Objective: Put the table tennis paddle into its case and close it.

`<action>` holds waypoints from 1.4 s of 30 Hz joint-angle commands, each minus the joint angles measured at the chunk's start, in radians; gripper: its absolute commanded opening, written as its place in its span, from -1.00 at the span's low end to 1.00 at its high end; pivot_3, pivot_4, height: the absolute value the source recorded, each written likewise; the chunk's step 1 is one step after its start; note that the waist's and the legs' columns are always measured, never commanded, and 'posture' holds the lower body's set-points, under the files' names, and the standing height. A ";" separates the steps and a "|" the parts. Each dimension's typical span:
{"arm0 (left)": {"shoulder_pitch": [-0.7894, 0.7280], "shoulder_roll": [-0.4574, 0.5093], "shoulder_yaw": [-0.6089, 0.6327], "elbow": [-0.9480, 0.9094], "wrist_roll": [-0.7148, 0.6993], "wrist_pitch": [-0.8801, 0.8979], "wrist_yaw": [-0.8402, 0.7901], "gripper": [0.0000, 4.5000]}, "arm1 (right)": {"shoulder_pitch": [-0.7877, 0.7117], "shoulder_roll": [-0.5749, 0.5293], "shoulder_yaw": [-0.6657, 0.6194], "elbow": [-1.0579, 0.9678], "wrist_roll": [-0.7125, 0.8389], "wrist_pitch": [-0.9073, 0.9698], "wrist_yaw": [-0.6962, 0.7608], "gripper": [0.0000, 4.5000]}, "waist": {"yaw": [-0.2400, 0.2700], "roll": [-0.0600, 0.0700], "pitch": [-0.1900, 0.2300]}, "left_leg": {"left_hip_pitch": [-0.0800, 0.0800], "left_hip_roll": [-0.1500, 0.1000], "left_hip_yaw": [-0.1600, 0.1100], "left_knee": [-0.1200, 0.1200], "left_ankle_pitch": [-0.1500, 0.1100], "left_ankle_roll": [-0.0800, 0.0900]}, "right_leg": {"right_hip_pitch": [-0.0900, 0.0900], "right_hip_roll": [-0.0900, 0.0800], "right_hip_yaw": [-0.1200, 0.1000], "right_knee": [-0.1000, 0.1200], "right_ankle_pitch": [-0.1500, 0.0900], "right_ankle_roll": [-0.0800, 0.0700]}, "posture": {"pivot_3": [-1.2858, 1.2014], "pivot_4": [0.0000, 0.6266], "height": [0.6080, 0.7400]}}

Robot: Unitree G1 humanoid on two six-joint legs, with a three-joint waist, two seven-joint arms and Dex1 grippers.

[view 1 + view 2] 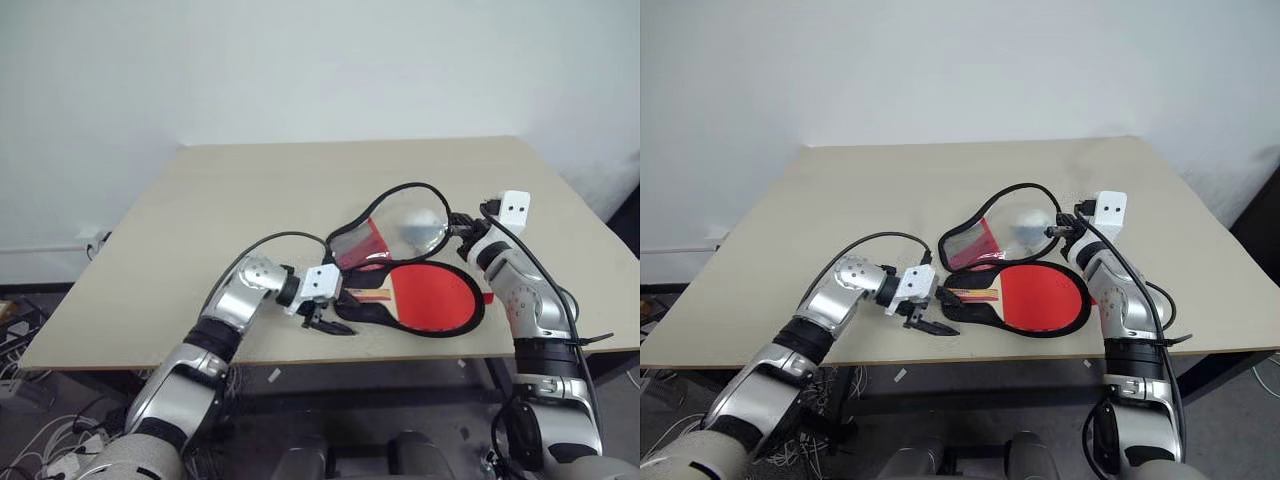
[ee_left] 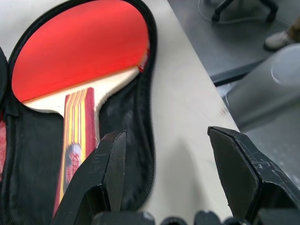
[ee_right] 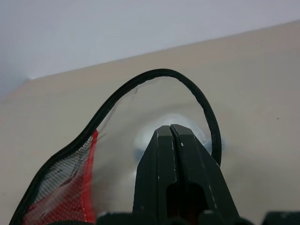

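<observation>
With the table tennis paddle [image 1: 430,296] lying in the open case [image 2: 136,122] on the table [image 1: 200,220], my right gripper [image 1: 462,224] pinches the raised lid [image 1: 400,225] while my left gripper [image 1: 328,318] hovers released by the handle; next, fold the lid over, then zip.

A plain white wall [image 1: 300,60] stands behind a beige wooden table [image 1: 250,200]. Grey floor [image 2: 243,42] shows past the table's near edge, and tangled cables [image 1: 50,450] lie on the floor beneath the table's left side.
</observation>
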 commanded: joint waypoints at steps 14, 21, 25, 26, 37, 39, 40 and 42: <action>-0.126 -0.080 -0.027 0.238 0.124 -0.033 0.058 0.29 | 0.002 0.005 -0.019 -0.062 0.010 -0.022 -0.030 -1.00 | 0.000 0.000 0.000 | -0.001 0.001 0.001 0.000 0.000 0.001 | 0.000 0.000 0.001 -0.002 0.001 0.002 | 0.03 -1.00 1.00; -0.133 -0.089 -0.020 0.280 0.134 -0.060 0.069 0.12 | 0.011 0.012 -0.012 -0.074 0.009 -0.017 -0.033 -1.00 | 0.000 0.000 0.000 | -0.001 0.002 0.001 0.000 0.000 0.001 | 0.000 -0.001 0.001 -0.002 0.002 0.003 | 0.03 -1.00 1.00; -0.129 -0.091 -0.013 0.279 0.124 -0.057 0.060 -0.26 | 0.005 0.011 -0.008 -0.069 0.007 -0.017 -0.031 -1.00 | 0.000 -0.001 0.000 | -0.001 0.002 0.001 0.000 0.000 0.002 | 0.001 -0.001 0.002 -0.002 0.002 0.003 | 0.03 -1.00 1.00; -0.128 -0.091 -0.010 0.277 0.119 -0.053 0.056 -0.40 | 0.004 0.010 -0.006 -0.069 0.005 -0.017 -0.030 -1.00 | 0.000 -0.001 0.000 | -0.001 0.002 0.001 0.000 0.000 0.002 | 0.001 -0.001 0.002 -0.002 0.002 0.003 | 0.03 -1.00 1.00; -0.113 -0.079 -0.010 0.251 0.112 -0.047 0.018 -0.99 | 0.002 0.013 0.000 -0.068 0.007 -0.016 -0.027 -1.00 | 0.000 -0.001 0.000 | -0.002 0.002 0.001 0.000 0.000 0.002 | -0.001 -0.001 0.002 -0.003 0.002 0.004 | 0.03 -1.00 1.00; -0.103 -0.069 -0.017 0.234 0.121 -0.059 0.017 -0.99 | 0.003 0.013 -0.001 -0.070 0.008 -0.016 -0.027 -1.00 | -0.001 -0.001 0.000 | -0.002 0.002 0.001 0.000 0.000 0.002 | -0.001 -0.001 0.002 -0.003 0.002 0.004 | 0.03 -1.00 1.00; -0.100 -0.064 -0.019 0.227 0.124 -0.058 0.018 -0.99 | 0.003 0.013 -0.001 -0.070 0.008 -0.015 -0.027 -1.00 | -0.001 -0.001 0.000 | -0.002 0.002 0.001 0.000 0.000 0.002 | -0.001 -0.001 0.002 -0.003 0.002 0.004 | 0.03 -1.00 1.00; -0.088 -0.054 -0.011 0.204 0.111 -0.052 0.004 -0.99 | 0.004 0.013 -0.001 -0.070 0.008 -0.015 -0.028 -1.00 | -0.001 -0.001 0.000 | -0.002 0.003 0.001 -0.001 0.000 0.002 | -0.002 0.000 0.002 -0.003 0.002 0.004 | 0.03 -1.00 1.00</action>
